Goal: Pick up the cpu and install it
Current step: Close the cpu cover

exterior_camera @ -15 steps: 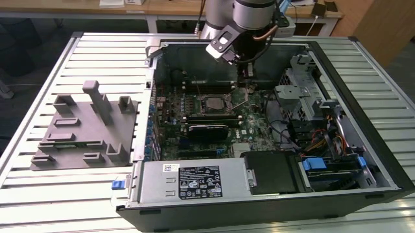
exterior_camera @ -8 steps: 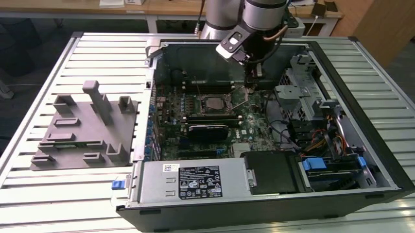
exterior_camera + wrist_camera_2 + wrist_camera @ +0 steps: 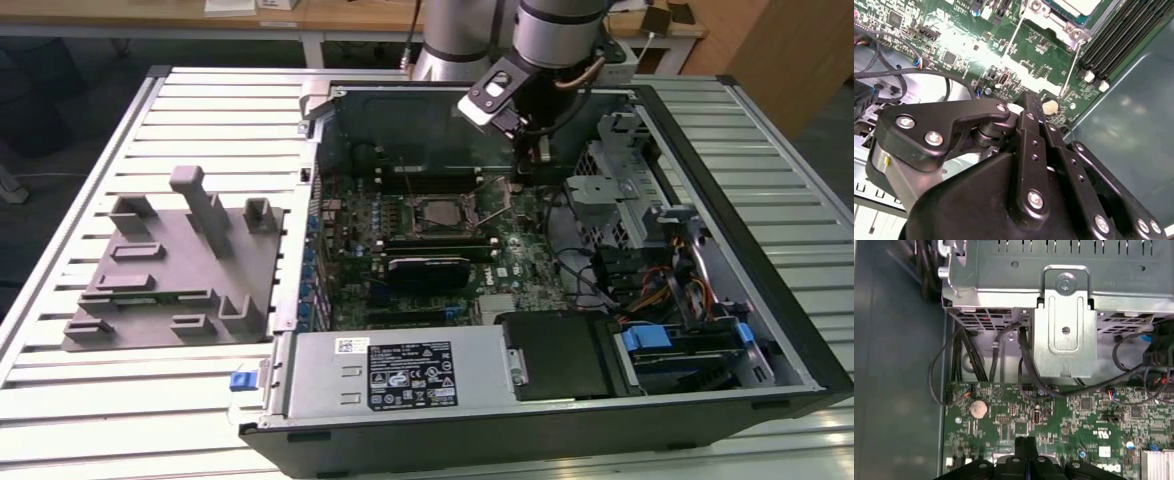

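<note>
Nearest us in the exterior view, we are looking over the power supply point(image 3: 400, 375) at the front of the open computer case point(image 3: 787, 330). The grey fixture point(image 3: 174, 260) is sitting on the table point(image 3: 80, 420) to the exterior view's left of the case.

Going deeper into the case, we are reaching the motherboard point(image 3: 400, 255). The cpu point(image 3: 438, 211) is lying there inside its socket frame point(image 3: 1054, 22), not in our grasp. In the second wrist view its silvery top and thin rim are peeking in, with the frame around it.

Just beyond, to the exterior view's right of the socket, we are hanging the gripper point(image 3: 525, 168) low over the board. In both wrist views its fingers point(image 3: 1021, 452) are pressing flat against each other with nothing visible between them. The tips are hovering just beside the coin cell point(image 3: 978, 409).

We are judging the pick and the placing as done, since the chip is already sitting in place. The locking does not look finished. A thin wire lever point(image 3: 1070, 70) is slanting away from the frame towards the fingers rather than lying tucked along it, though we cannot tell for sure.

Farthest back, the arm point(image 3: 561, 30) is rising out of the case.
</note>
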Robot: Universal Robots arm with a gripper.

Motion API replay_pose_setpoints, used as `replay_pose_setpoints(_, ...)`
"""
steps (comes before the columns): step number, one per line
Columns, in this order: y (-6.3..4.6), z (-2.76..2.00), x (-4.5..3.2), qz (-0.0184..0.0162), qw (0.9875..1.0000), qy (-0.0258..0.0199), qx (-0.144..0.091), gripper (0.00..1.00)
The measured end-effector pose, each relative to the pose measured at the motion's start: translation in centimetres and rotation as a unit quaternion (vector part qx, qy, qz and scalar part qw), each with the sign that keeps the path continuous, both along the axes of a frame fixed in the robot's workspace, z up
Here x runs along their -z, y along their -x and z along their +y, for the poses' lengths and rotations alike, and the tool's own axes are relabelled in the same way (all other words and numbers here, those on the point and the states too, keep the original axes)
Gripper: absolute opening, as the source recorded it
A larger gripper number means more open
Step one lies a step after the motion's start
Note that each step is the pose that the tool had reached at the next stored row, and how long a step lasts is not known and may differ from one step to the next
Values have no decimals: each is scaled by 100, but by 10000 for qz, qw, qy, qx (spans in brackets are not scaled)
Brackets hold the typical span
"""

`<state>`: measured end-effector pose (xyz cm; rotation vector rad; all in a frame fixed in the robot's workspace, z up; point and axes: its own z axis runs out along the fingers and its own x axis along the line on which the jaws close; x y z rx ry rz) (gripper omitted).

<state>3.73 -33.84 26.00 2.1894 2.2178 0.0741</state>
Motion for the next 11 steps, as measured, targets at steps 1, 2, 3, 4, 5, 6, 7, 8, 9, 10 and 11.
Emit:
replay_pose_setpoints(1, -14, 0, 12, 6, 10000, 0, 0, 11)
replay_pose_setpoints(2, -28, 0, 22, 12, 10000, 0, 0, 11)
replay_pose_setpoints(3, -42, 0, 32, 17, 10000, 0, 1, 11)
replay_pose_setpoints(4, -56, 0, 42, 23, 10000, 0, 0, 11)
replay_pose_setpoints(5, -71, 0, 53, 29, 10000, 0, 0, 11)
replay_pose_setpoints(6, -84, 0, 64, 36, 10000, 0, 0, 11)
replay_pose_setpoints(7, -96, 0, 76, 44, 10000, 0, 0, 11)
replay_pose_setpoints(8, -106, 0, 89, 54, 10000, 0, 0, 11)
replay_pose_setpoints(9, -114, 0, 102, 66, 10000, 0, 0, 11)
replay_pose_setpoints(10, -120, 0, 117, 81, 10000, 0, 0, 11)
replay_pose_setpoints(11, -124, 0, 134, 100, 10000, 0, 0, 11)
